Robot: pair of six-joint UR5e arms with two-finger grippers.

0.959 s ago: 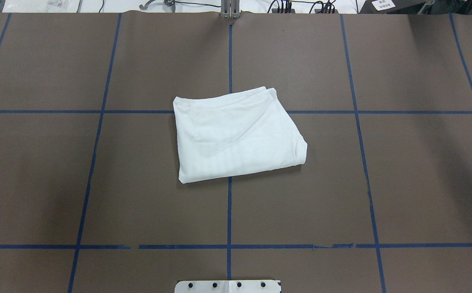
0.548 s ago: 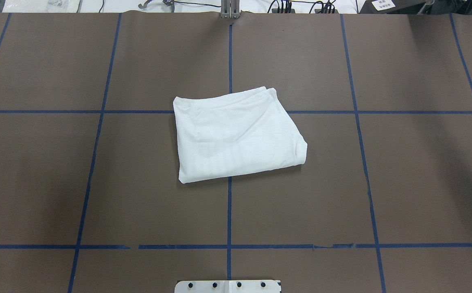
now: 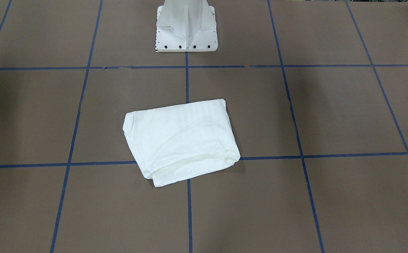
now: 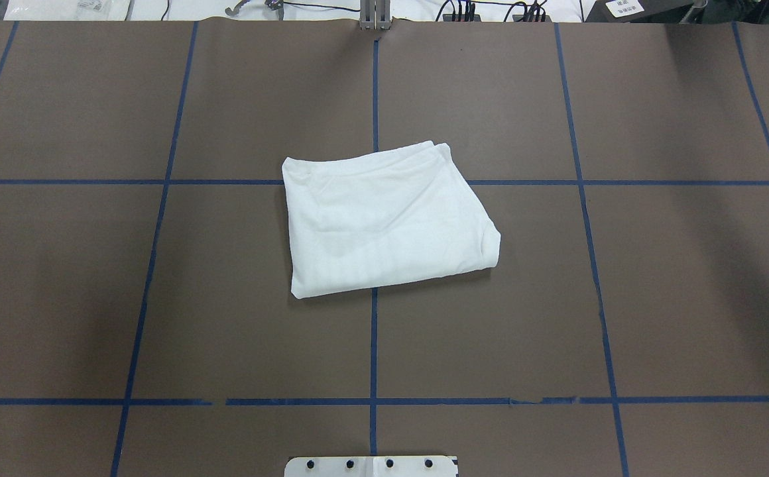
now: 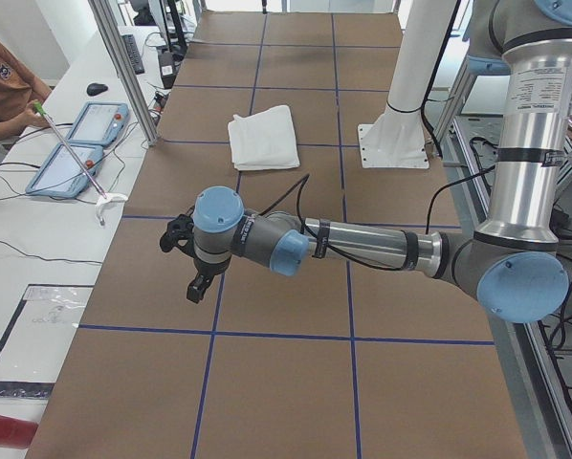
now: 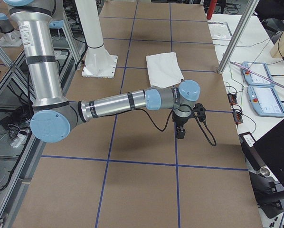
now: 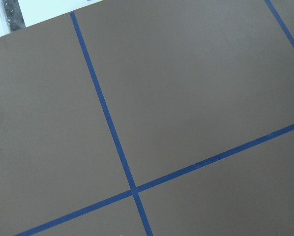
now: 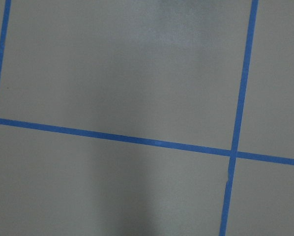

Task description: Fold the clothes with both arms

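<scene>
- The shirt lies folded in the middle of the table; we judge the folding done.
- The left gripper and right gripper hang well apart from it, with nothing seen held; we cannot tell the finger gap.
- Next move: likely none.

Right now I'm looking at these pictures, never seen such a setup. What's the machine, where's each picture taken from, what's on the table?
A robot: two jointed arms on a white pedestal, each ending in a two-finger claw. Two pictures look down on the brown table, from behind and in front. Two look along it from its ends, showing the left arm and right arm. Two are wrist cameras, seeing only table and blue tape. A folded white shirt lies mid-table. The left claw and right claw hang clear of it, holding nothing.
</scene>
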